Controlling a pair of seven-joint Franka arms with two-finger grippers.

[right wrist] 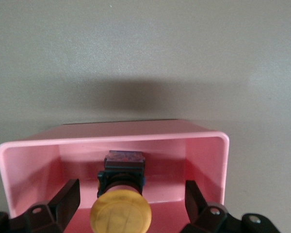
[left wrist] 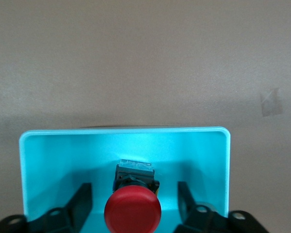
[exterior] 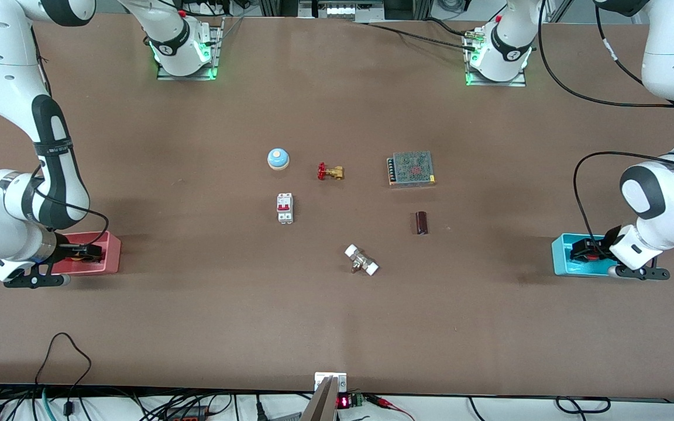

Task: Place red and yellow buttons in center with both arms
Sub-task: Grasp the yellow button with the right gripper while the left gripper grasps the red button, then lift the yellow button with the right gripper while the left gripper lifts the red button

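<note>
The red button [left wrist: 132, 211] lies in the cyan bin [left wrist: 126, 132] at the left arm's end of the table. My left gripper [left wrist: 133, 204] is open inside that bin, its fingers either side of the button and clear of it. It also shows in the front view [exterior: 583, 250]. The yellow button [right wrist: 120, 212] lies in the pink bin [right wrist: 111, 133] at the right arm's end. My right gripper [right wrist: 132, 196] is open in that bin, its fingers straddling the button without touching. It shows in the front view [exterior: 88, 252] too. The brown center [exterior: 337, 216] lies between the bins.
Around the table's middle stand a blue bell [exterior: 278, 158], a brass valve [exterior: 330, 172], a white breaker [exterior: 285, 208], a metal power supply [exterior: 411, 169], a dark cylinder [exterior: 422, 223] and a white-ended fitting [exterior: 361, 260]. The cyan bin [exterior: 562, 260] and pink bin [exterior: 112, 251] sit at the ends.
</note>
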